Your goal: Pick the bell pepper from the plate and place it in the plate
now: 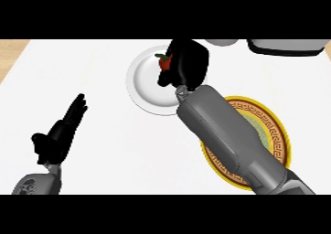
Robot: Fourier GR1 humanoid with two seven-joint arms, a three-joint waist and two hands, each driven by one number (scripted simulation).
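A red bell pepper (pixel 165 62) with a dark stem lies on the white plate (pixel 144 87) at the back middle of the counter. My right hand (pixel 185 64) is over that plate with its fingers curled round the pepper, hiding most of it. The right forearm crosses a gold-rimmed patterned plate (pixel 273 132) at the right and covers much of it. My left hand (pixel 60 132) rests open at the lower left, fingers straight and pointing away, well apart from both plates.
Two pale grey objects (pixel 286 45) sit at the back right edge, partly cut off by the view. Wooden floor shows past the counter's left edge (pixel 9 55). Bare white counter lies between my left hand and the plates.
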